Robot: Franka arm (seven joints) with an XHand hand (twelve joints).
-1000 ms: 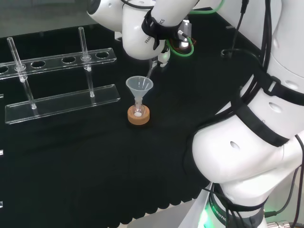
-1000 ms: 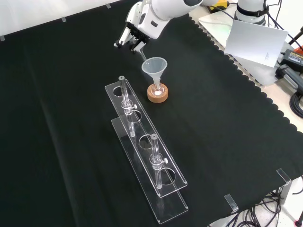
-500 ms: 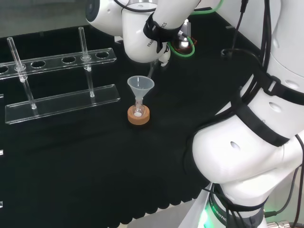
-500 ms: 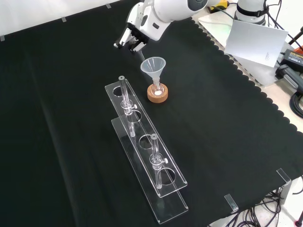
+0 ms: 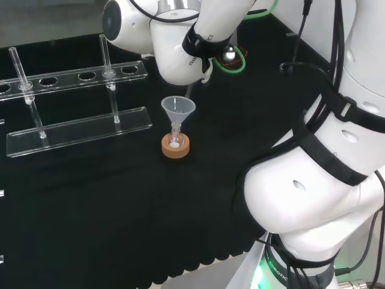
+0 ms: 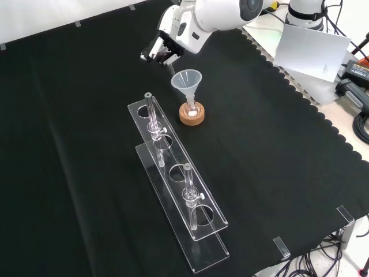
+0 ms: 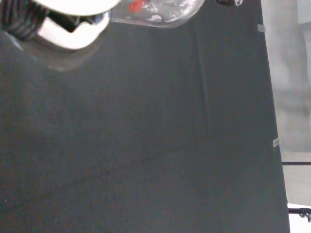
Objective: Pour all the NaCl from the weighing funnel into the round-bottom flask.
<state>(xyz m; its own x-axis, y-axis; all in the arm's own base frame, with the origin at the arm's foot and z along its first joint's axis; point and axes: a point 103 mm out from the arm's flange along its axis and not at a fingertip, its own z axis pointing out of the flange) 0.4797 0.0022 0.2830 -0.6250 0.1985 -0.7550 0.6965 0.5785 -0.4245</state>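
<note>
Front view first: we are watching the hand (image 6: pixel 161 51) hovering near the far edge of the tabletop (image 6: pixel 277 173), just beyond a clear funnel (image 6: pixel 187 81) that is sitting in the neck of the round-bottom flask (image 6: pixel 191 107). The fingers are curling around a clear weighing funnel (image 6: pixel 171 64), whose thin spout is slanting down toward the funnel's rim; we cannot tell whether the two are touching. The flask is standing upright on a cork ring (image 6: pixel 192 117), and we are seeing a small patch of white powder inside the flask's bulb.

Nearer to us on the cloth, a clear rack (image 6: pixel 176 190) is running toward the tabletop's front edge, with two glass tubes (image 6: pixel 151 112) standing upright in it.

Over in the head view, the hand (image 5: pixel 206 71) is peeking out from under the arm's white link, and we are seeing the spout of the weighing funnel (image 5: pixel 189 90) hanging just above the back rim of the funnel (image 5: pixel 177 110). In the wrist view, we are making out a white fingertip and the clear body of the weighing funnel (image 7: pixel 155 12) against the black cloth.
</note>
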